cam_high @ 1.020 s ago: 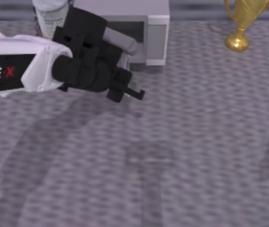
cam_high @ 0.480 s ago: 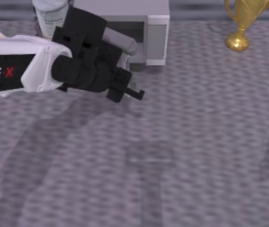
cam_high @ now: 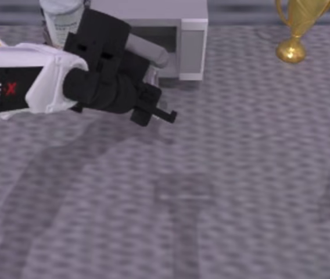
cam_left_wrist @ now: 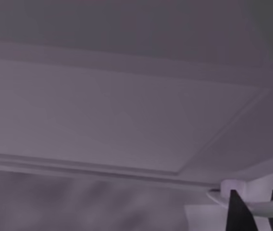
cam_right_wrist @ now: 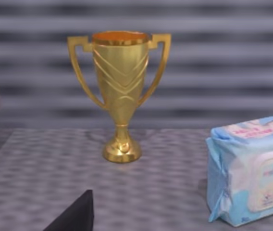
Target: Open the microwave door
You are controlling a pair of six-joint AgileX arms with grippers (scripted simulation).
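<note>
Change: almost nothing has moved since the earlier frames; your left gripper (cam_high: pixel 164 111) has crept a touch toward the table's left edge, no more.
Microwave: the microwave (cam_high: pixel 171 35) sits at the far edge of the table (cam_high: pixel 240 174), left of centre; the door (cam_left_wrist: pixel 122 115) is swung partly out and fills the left wrist view.
Left gripper: low at the door's free edge; whether its fingers are parted or closed you cannot tell.
Right arm: parked out of the top view; only a dark tip shows in its own camera, facing a gold trophy (cam_right_wrist: pixel 120 91) and a pack of wipes (cam_right_wrist: pixel 252 168).
Doing it well: I judge you should follow the door's arc, not pull straight.
Room: wide bare table toward the near edge; a bottle (cam_high: pixel 63 20) stands close behind the arm; trophy well apart.
</note>
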